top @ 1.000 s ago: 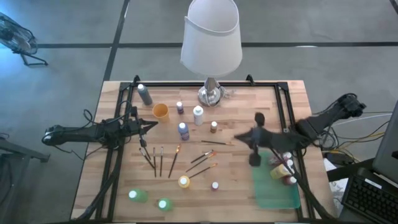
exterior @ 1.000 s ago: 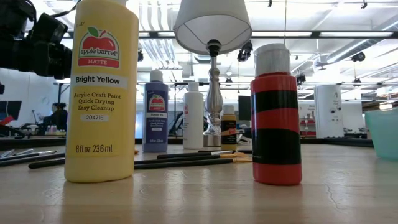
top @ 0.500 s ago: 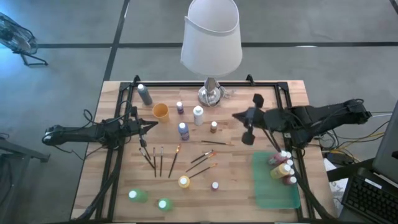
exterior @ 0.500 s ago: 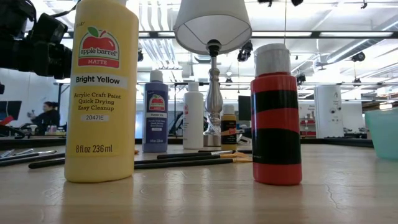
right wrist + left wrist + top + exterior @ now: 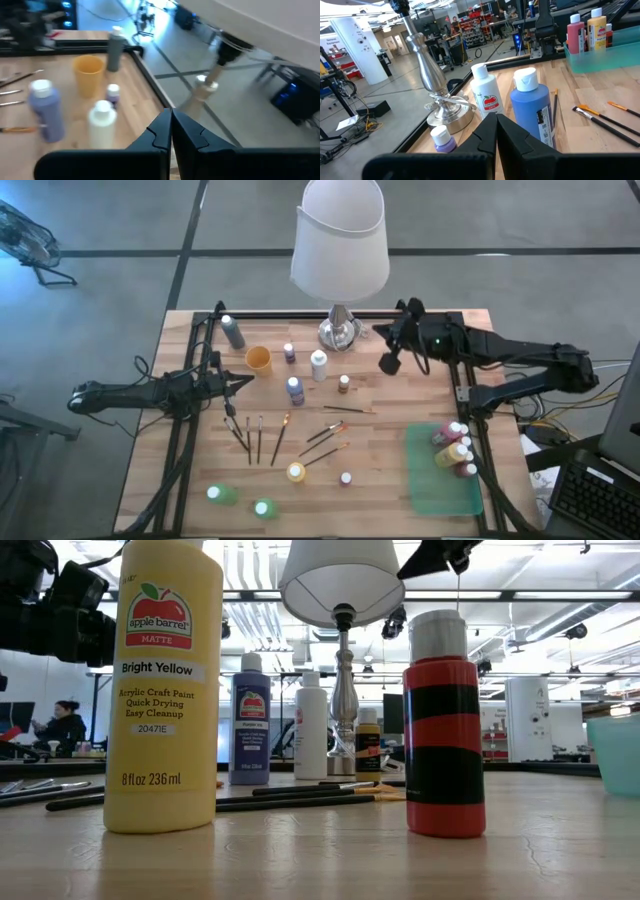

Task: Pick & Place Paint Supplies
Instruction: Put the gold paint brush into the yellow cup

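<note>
Paint bottles stand across the wooden table: grey (image 5: 232,332), white (image 5: 318,365), blue (image 5: 295,390), yellow (image 5: 296,472), two green ones (image 5: 222,495) and small ones (image 5: 289,353). Dark-handled brushes (image 5: 252,438) lie flat at the middle. Three bottles (image 5: 452,446) lie in the green tray (image 5: 440,485). My right gripper (image 5: 380,333) hangs shut and empty in the air, just right of the lamp base (image 5: 339,332); its shut fingers show in the right wrist view (image 5: 170,125). My left gripper (image 5: 243,380) waits shut at the table's left, level, facing the blue bottle (image 5: 532,107).
A tall lamp with a white shade (image 5: 340,235) stands at the far middle. An orange cup (image 5: 258,359) is beside the grey bottle. A black frame rail (image 5: 455,370) runs along the table's right side. Bare wood lies between the brushes and the tray.
My right gripper has swung from over the tray's far left corner toward the table's far edge, ending beside the lamp base. It has stayed shut and carries nothing. No bottle or brush has moved.
</note>
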{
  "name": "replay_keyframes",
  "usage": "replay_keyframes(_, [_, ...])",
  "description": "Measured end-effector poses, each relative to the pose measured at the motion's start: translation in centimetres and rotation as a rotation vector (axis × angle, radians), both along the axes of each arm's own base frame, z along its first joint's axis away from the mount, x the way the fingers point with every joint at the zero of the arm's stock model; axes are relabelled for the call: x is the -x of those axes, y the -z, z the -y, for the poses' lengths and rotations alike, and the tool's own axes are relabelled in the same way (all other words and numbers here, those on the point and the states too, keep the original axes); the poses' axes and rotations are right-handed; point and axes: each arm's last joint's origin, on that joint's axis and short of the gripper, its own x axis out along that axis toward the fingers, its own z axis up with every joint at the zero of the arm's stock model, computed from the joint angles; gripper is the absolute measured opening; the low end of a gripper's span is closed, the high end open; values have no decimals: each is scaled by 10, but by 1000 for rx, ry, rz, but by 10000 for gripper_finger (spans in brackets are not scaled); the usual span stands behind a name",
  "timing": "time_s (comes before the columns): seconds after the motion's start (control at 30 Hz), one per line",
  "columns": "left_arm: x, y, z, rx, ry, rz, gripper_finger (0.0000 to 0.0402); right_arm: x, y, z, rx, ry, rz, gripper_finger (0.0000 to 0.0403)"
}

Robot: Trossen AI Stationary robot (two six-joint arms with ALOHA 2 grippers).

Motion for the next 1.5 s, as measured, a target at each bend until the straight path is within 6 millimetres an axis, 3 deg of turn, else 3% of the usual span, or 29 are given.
replay_keyframes(0.23, [0,0,0,0,0,0,13,8,1,28,-6,131,2,8])
replay_keyframes(0.47, [0,0,0,0,-1,1,13,24,1,64,-60,384,69,8])
replay_keyframes(0.83, [0,0,0,0,0,0,13,32,1,80,-49,461,67,8])
replay_keyframes(1.03, [0,0,0,0,0,0,13,21,17,86,-50,410,-51,8])
replay_keyframes(1.2, [0,0,0,0,0,1,13,17,27,90,-260,88,-41,8])
replay_keyframes(1.33, [0,0,0,0,-1,0,13,24,31,90,-349,-62,-57,8])
replay_keyframes(1.5, [0,0,0,0,0,0,13,37,26,79,-323,-139,-27,8])
